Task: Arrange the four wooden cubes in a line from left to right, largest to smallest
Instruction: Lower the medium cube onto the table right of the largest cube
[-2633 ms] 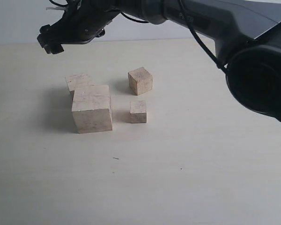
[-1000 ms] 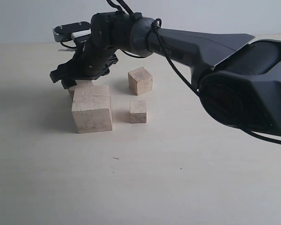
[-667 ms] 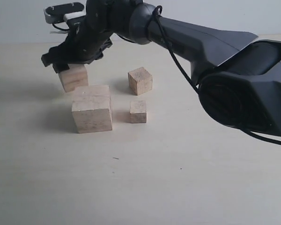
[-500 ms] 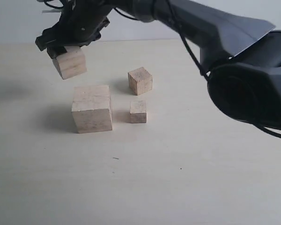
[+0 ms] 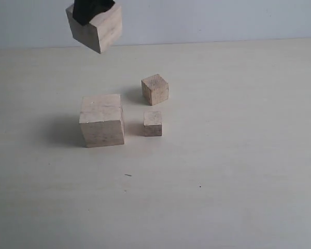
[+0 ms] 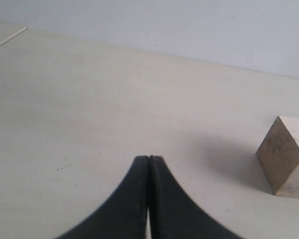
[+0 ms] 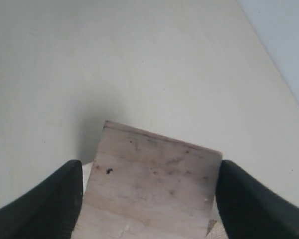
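Observation:
The big whitish cube [image 5: 101, 120] stands on the table left of centre. To its right sit a tan mid-small cube [image 5: 155, 89] and, nearer the front, the smallest cube [image 5: 153, 123]. The second-largest cube [image 5: 96, 28] hangs high at the top left, with my right gripper [image 5: 91, 8] shut on it; only a dark bit of the fingers shows there. In the right wrist view the cube [image 7: 152, 184] fills the gap between both black fingers [image 7: 45, 201]. My left gripper [image 6: 149, 158] is shut and empty, well above bare table, with one cube [image 6: 287, 156] off to its side.
The pale table top [image 5: 223, 171] stretches wide to the right and front of the cubes. A light blue-grey wall [image 5: 223, 18] runs along the table's far edge.
The right gripper came down behind the big cube, shut on the second-largest cube and lifted it up and toward the camera. The right arm has left most of the exterior view.

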Action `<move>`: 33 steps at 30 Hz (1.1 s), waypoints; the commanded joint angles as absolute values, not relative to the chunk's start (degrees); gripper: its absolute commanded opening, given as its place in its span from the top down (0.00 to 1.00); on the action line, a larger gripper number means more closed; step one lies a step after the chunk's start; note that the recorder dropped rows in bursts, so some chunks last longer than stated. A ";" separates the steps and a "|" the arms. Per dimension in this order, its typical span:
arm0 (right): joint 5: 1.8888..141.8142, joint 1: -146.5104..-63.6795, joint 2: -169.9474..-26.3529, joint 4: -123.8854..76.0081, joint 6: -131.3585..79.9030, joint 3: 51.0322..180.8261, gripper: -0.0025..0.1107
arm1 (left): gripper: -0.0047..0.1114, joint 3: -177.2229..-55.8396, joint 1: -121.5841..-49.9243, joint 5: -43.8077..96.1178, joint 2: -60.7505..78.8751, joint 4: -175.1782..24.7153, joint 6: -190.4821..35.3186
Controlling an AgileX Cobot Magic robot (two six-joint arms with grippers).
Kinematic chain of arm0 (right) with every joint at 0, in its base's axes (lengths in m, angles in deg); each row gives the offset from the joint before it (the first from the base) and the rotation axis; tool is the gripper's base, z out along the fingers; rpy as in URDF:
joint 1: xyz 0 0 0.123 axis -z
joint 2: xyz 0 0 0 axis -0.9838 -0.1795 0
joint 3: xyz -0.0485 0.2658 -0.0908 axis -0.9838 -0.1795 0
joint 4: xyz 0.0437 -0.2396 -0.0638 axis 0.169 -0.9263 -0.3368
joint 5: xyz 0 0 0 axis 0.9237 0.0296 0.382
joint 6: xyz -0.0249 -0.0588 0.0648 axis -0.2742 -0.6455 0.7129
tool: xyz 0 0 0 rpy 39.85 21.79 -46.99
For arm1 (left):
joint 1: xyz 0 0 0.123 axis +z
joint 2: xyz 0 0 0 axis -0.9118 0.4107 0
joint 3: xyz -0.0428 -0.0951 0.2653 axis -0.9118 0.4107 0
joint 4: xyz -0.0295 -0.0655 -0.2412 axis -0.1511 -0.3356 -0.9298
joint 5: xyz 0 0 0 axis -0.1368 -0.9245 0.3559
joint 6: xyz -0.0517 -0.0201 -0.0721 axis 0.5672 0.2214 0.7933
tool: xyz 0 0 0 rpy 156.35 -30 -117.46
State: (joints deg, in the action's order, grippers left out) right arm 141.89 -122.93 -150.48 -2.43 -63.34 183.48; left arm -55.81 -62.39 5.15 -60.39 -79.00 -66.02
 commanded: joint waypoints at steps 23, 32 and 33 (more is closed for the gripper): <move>141.81 -117.65 -142.84 5.03 -100.07 144.63 0.98 | 0.96 -55.84 -62.45 5.55 -60.75 -78.92 -65.88; 137.41 -117.65 -153.06 6.07 -103.50 144.60 0.98 | 0.96 -55.84 -62.45 5.55 -60.75 -78.92 -65.88; 136.22 -117.65 -153.16 6.07 -103.50 144.60 0.98 | 0.96 -55.84 -62.45 5.55 -60.75 -78.92 -65.88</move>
